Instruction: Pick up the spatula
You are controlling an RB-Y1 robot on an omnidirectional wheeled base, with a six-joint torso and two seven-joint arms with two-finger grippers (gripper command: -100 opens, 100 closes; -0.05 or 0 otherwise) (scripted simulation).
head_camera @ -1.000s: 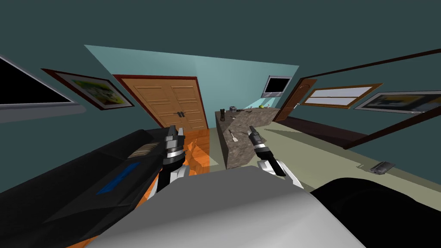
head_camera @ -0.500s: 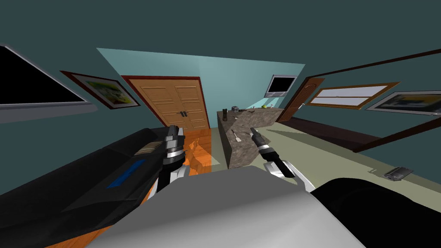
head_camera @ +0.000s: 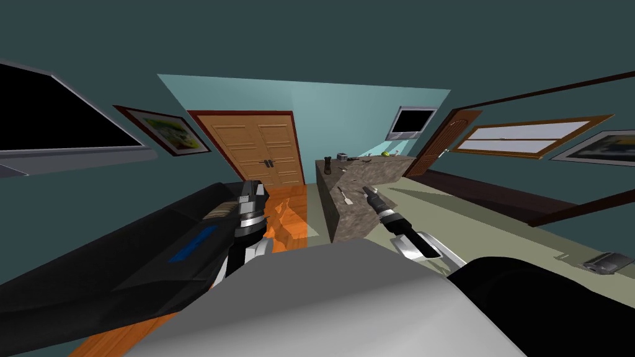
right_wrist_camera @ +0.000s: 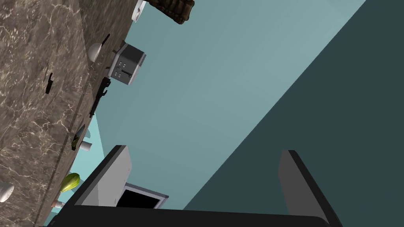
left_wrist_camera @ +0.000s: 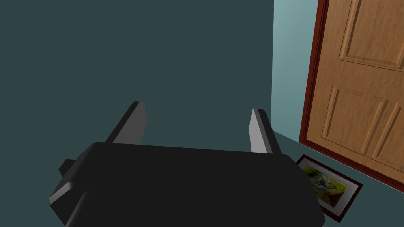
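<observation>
Just ahead, a robot's right gripper hovers beside a spatula.
It lies flat on a brown marble counter; those fingers gape wide, empty, seemingly readied for grasping. Left gripper, equally open and empty, waits aside.

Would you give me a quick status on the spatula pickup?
Left gripper open, idle. Right gripper open at the counter. Spatula flat on it, just left of that gripper, ungrasped. Toaster far back, no obstruction.
</observation>
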